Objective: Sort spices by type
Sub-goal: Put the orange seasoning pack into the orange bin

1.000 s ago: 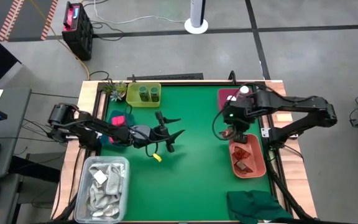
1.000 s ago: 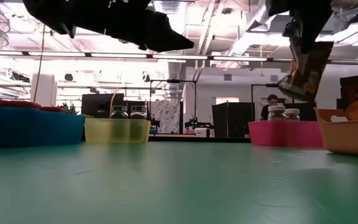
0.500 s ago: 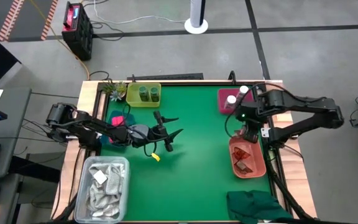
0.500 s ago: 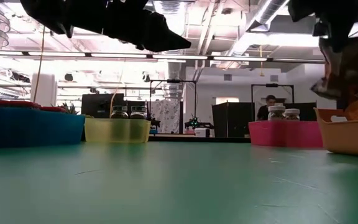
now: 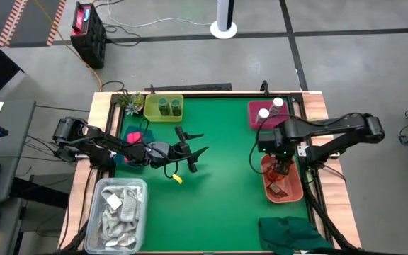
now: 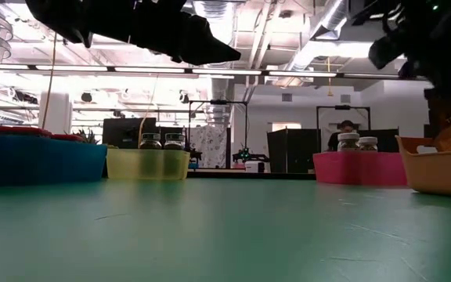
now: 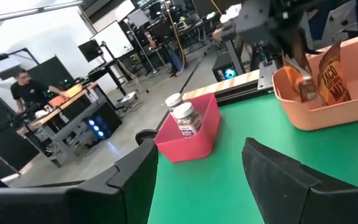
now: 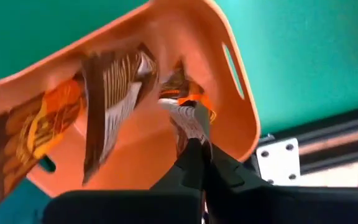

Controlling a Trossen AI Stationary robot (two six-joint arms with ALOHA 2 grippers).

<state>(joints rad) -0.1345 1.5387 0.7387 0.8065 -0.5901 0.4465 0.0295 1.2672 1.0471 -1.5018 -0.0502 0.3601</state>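
Observation:
My right gripper hangs over the orange bin at the table's right edge, shut on a brown sachet. More brown sachets lie in that bin. Two green jars stand in a yellow bin at the far edge. Two white-capped bottles stand in the pink bin. Pink packs lie in a blue bin on the left. My left gripper hovers open over the middle of the green mat, touching nothing. My right gripper pinches the brown sachet by its upper edge between the two fingers, coming from above and pointing down. The sachet hangs below the fingers inside the orange bin; whether its lower end rests on the bin floor I cannot tell.
A clear tub of white rags sits at the near left corner. A dark green cloth lies at the near right edge. A small plant stands next to the yellow bin. A small yellow piece hangs on the cable of the left gripper.
My right gripper, still shut on the brown sachet, has moved from the mat beside the pink bin toward the table's right edge, then toward the near edge and down over the orange bin. The sachet now hangs inside the bin.

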